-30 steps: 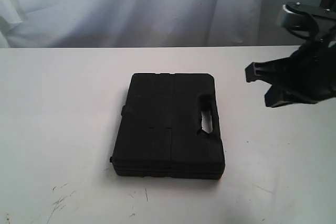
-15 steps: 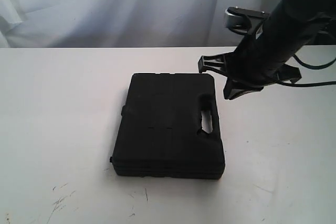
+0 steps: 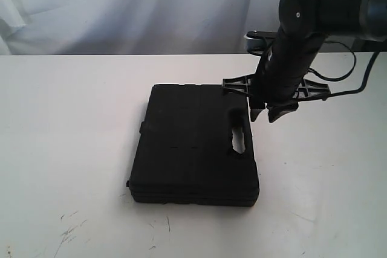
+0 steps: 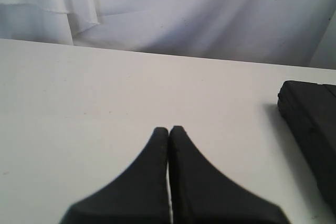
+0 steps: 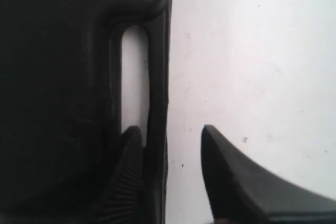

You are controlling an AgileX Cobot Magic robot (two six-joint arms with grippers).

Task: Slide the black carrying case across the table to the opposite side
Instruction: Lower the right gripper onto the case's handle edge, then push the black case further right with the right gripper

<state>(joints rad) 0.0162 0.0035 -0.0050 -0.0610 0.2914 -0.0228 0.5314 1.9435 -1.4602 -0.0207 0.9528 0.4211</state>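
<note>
The case (image 3: 193, 149) is laid flat near the middle of the bench (image 3: 72, 119), with its handle side turned toward the right of the exterior view. The right end effector (image 3: 266, 115) is held over the far end of that handle side and pointed downward. In the right wrist view its fingers are seen spread apart. One finger (image 5: 130, 145) is placed at the end of the handle slot (image 5: 134, 77), and the other (image 5: 215, 145) is placed outside the case, over bare bench. The handle bar (image 5: 158, 103) is thus straddled, but nothing is gripped. Whether either fingertip touches the case cannot be told, as black lies against black there; they appear to be just above it.

The left end effector (image 4: 169, 129) is seen only in its own wrist view. Its fingers are pressed together with nothing between them, and it is held over bare bench, well apart from the case. Only a corner of the case (image 4: 310, 129) is shown there, cut off by the frame edge.

In the exterior view the far right corner of the case is covered by the right arm, and the fingertips are clearly seen against the pale bench. In the right wrist view the case is cut off on three sides, so only the handle region is shown.
</note>
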